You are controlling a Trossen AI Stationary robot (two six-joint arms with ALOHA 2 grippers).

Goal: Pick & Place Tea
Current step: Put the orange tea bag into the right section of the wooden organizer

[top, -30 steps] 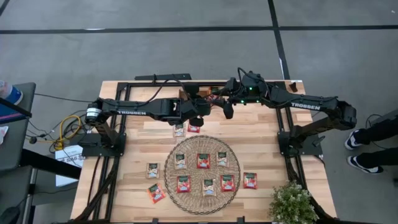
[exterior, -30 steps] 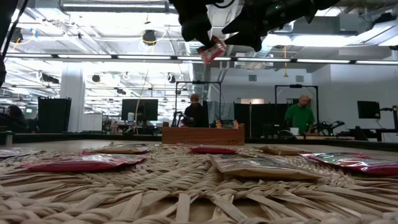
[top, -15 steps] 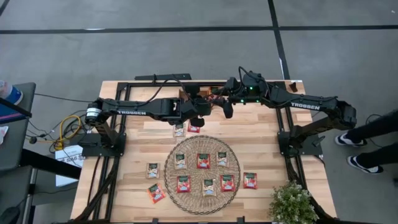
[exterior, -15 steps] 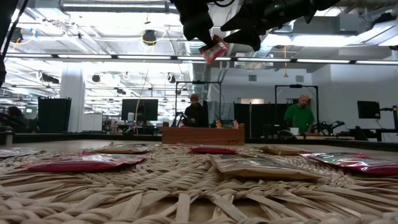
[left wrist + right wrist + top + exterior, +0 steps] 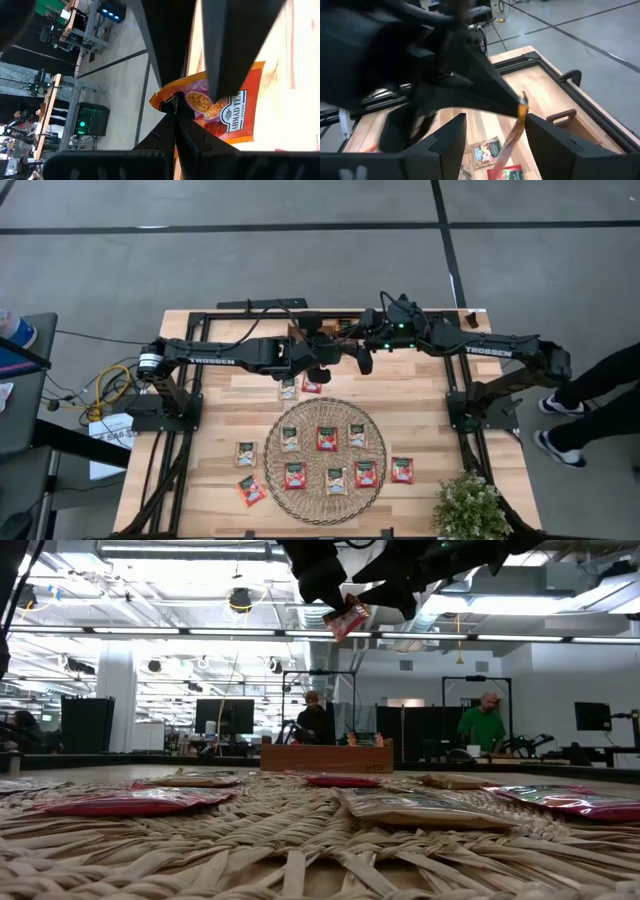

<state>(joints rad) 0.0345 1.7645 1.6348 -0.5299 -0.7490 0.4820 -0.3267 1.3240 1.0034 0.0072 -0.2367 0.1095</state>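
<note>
Red-orange tea sachet (image 5: 220,112) is pinched in my left gripper (image 5: 176,107), fingers closed on one corner of the packet, held high in the air over the far-middle part of the table (image 5: 420,395), above the long wooden tray (image 5: 327,757) at the far edge. In the low view the sachet (image 5: 346,618) hangs tilted, one corner down, a diagonal running roughly vertical; printed face toward my left wrist camera, edge-on to the right wrist camera (image 5: 519,127), where it reads as a thin vertical strip. My judgement: corner grip is why it dangles rather than lying flat, and it is held up at this height so the right arm can reach it. My right gripper (image 5: 492,145) sits just beside it at the same height, fingers spread wide and empty, the hanging strip lined up between them; this looks to me like a handover or re-grip setup, not yet closed. Two more sachets (image 5: 300,387) lie on the bare wood just beneath the grippers. Further out, the round woven mat (image 5: 275,450) carries a scatter of flat sachets, a few others (image 5: 245,453) resting on the wood around it. A potted plant (image 5: 470,508) stands at the near right corner.
</note>
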